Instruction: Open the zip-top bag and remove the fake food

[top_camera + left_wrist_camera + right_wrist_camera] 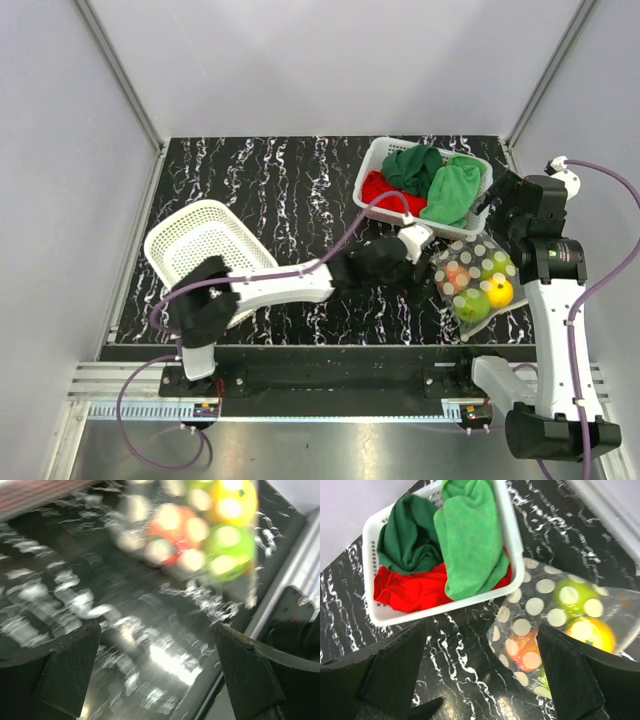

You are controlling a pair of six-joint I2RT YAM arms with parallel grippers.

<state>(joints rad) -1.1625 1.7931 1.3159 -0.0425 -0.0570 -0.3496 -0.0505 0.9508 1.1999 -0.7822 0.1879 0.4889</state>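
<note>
The zip-top bag (476, 280), clear with white dots, lies flat on the black marbled table at the right. Inside it are a peach (458, 277), a yellow fruit (499, 292) and two green apples (472, 306). My left gripper (420, 245) is open and empty, just left of the bag. In the blurred left wrist view (157, 665) the bag (200, 525) lies ahead of the fingers. My right gripper (496, 205) is open and empty, hovering above the bag's far edge. In the right wrist view (480, 672) the bag (545, 620) sits by the right finger (575, 675).
A white basket (372, 170) holding red and green cloths stands just behind the bag, and also shows in the right wrist view (515, 575). A second white basket (190, 240) lies tilted at the left. The table's front edge (400, 345) is close to the bag.
</note>
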